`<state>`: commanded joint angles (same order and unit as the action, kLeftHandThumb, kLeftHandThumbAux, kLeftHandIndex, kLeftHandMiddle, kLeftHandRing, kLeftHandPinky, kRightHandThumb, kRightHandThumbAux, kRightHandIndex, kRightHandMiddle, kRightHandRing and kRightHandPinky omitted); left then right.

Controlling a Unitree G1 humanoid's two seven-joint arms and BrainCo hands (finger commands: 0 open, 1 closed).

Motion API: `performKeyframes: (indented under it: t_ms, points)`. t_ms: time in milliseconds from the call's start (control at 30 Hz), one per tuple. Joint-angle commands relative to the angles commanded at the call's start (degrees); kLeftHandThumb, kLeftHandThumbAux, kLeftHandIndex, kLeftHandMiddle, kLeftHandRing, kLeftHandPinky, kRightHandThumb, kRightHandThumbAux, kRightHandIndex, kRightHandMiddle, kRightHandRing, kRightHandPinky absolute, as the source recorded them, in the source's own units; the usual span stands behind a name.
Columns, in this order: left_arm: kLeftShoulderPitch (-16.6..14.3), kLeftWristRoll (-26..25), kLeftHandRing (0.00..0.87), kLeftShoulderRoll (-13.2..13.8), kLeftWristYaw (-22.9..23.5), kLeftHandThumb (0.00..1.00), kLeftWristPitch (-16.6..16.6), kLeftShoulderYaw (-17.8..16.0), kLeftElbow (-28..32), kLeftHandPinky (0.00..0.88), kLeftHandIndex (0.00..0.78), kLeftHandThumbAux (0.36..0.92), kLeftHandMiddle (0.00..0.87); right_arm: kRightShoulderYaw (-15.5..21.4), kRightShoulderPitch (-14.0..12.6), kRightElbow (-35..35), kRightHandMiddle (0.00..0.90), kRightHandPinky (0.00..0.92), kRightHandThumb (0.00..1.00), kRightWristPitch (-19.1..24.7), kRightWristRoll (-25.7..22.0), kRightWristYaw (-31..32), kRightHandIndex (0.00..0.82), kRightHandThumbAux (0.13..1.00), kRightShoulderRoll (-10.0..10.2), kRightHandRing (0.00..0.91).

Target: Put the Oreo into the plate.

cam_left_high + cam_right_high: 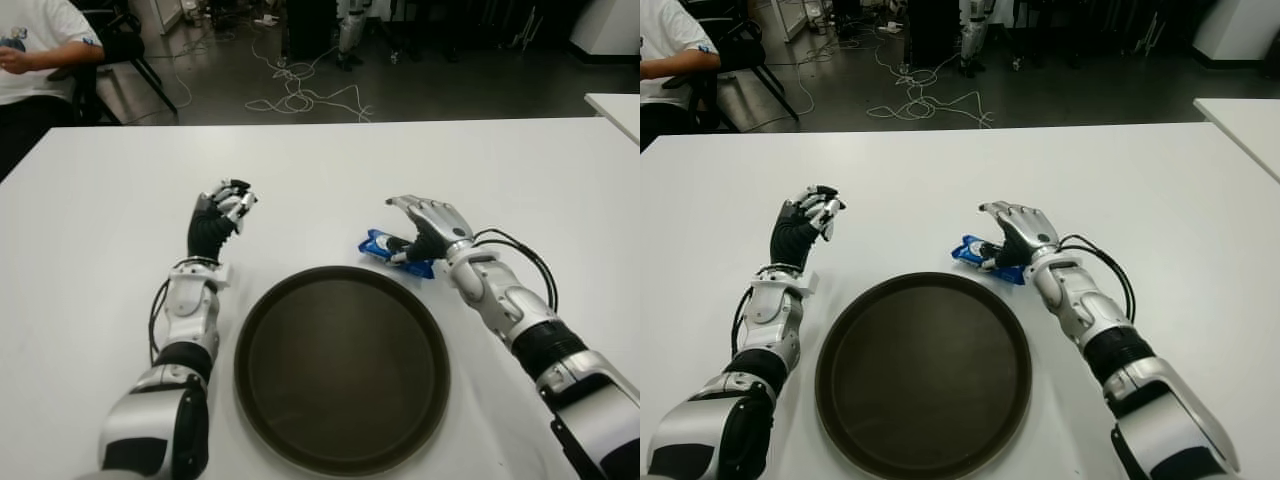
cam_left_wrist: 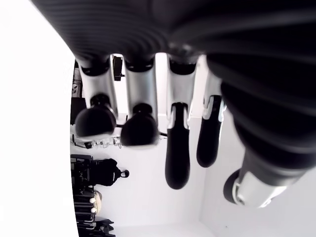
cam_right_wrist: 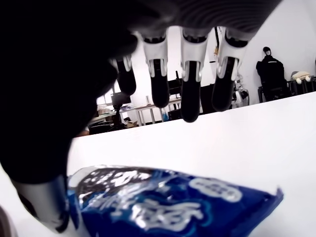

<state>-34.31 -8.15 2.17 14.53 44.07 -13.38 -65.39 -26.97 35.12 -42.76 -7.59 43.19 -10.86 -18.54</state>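
Robotics lab: white table (image 1: 330, 160), loose cables on floor (image 1: 300, 95), seated person (image 1: 35, 45), humanoid legs (image 1: 350, 30).

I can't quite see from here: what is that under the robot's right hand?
A blue snack packet lies on the white table under the right hand, beside the empty dark plate. The fingers hover above it, spread. The thumb hides part of the packet's middle.

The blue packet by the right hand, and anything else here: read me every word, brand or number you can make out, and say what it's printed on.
Blue packet, on the table under the open right hand: white lettering shows, too blurred to read.
Person's white shirt, far left: a small print, unreadable.
Plate, left hand: no text visible.
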Motion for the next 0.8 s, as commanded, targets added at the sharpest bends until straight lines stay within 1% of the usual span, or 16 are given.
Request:
performKeyframes:
  t_ms: [100,267,500,800]
  points:
    - [0.0,-0.1,0.817,-0.1,0.2,0.858,0.2,-0.1,0.0,0.808,0.41,0.663,0.524,0.0,0.2,-0.5,0.217,0.244,0.0,0.2,-0.3,0.4,0.176,0.74,0.1,0.238]
    - [0.1,0.1,0.817,-0.2,-0.3,0.857,0.9,-0.2,0.0,0.808,0.41,0.663,0.525,-0.1,0.5,-1.4,0.228,0.261,0.0,0.3,-0.6,0.5,0.19,0.752,0.1,0.247]
    - [0.1,0.1,0.819,-0.3,-0.4,0.857,0.4,-0.1,0.2,0.81,0.411,0.663,0.525,-0.2,1.3,-4.4,0.246,0.274,0.0,-1.1,-0.9,-0.3,0.213,0.761,0.1,0.264]
    - [0.2,0.2,0.815,-0.5,-0.1,0.857,0.8,0.2,1.0,0.808,0.411,0.663,0.522,0.3,2.2,-6.3,0.222,0.214,0.0,-1.8,-1.8,1.1,0.222,0.735,0.1,0.232]
